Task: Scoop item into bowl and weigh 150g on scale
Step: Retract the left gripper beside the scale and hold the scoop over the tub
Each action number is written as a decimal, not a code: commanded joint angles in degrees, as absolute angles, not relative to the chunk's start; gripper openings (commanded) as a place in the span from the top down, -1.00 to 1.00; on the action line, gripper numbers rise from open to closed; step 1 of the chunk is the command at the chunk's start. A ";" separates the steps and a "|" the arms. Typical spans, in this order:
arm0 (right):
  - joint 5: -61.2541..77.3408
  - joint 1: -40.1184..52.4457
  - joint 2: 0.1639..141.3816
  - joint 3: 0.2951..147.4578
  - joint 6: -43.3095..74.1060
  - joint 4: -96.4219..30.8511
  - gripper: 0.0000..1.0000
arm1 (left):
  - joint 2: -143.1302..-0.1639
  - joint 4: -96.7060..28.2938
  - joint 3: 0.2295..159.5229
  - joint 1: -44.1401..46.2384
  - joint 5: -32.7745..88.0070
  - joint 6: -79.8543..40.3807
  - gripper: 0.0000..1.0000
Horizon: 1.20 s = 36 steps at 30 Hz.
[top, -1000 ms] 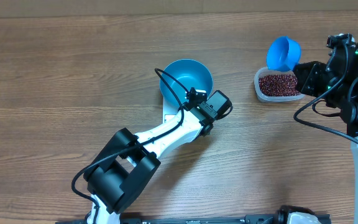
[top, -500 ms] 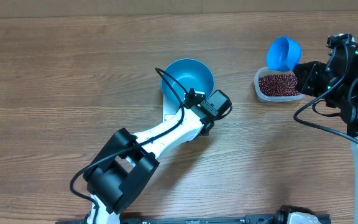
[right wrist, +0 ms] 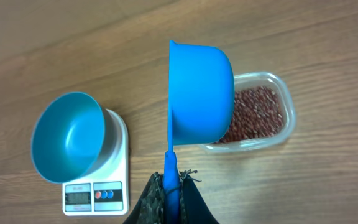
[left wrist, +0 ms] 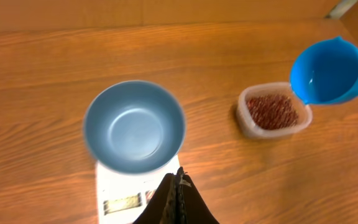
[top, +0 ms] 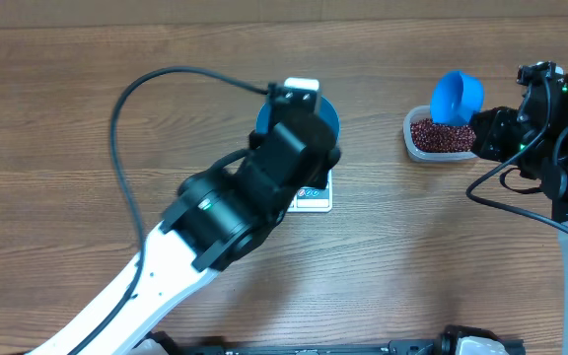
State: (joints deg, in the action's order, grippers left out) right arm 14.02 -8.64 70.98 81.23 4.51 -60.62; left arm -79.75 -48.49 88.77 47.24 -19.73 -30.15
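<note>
Right gripper (right wrist: 169, 186): jaws clamped on the handle of the blue scoop (right wrist: 197, 93). The scoop's cup is at 12 o'clock of the jaws, turned on its side with its mouth toward 9 o'clock, empty, hanging over the left end of the clear tub (right wrist: 281, 134). The beans (right wrist: 257, 112) lie heaped in the tub.

Left gripper (left wrist: 176, 193): jaws pressed together, holding nothing, above the front of the scale (left wrist: 120, 199). The blue bowl (left wrist: 134, 127) sits on the scale, empty. The tub is at 3 o'clock of the bowl, apart, on the tabletop (left wrist: 42, 62).
</note>
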 commanded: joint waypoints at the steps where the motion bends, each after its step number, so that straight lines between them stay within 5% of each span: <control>1: 11.33 -8.86 69.67 83.00 2.96 -61.43 0.93 | -73.10 -54.61 89.14 47.37 -23.70 -31.31 0.92; 7: 4.91 -8.71 70.48 83.00 2.96 -63.11 0.93 | -67.77 -69.73 89.12 43.68 -37.87 -49.82 0.92; 15: -2.96 -3.64 71.96 83.02 2.39 -63.13 0.93 | -68.49 -63.40 89.12 12.97 6.96 -16.27 0.92; 18: -2.96 -2.72 72.14 83.26 1.78 -63.11 0.93 | -68.49 -62.26 89.17 8.08 15.44 -7.14 0.92; 25: -2.94 -2.66 72.20 83.40 1.56 -62.72 0.93 | -69.91 -63.26 91.33 9.47 17.04 11.49 0.92; 36: -2.94 -2.68 72.20 83.40 0.27 -62.76 0.93 | -77.23 -70.89 92.09 15.07 17.41 17.65 0.92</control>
State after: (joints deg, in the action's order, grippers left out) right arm -2.22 -2.92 72.29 81.34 1.41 -62.78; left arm -77.65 -70.76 91.22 14.68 16.38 14.85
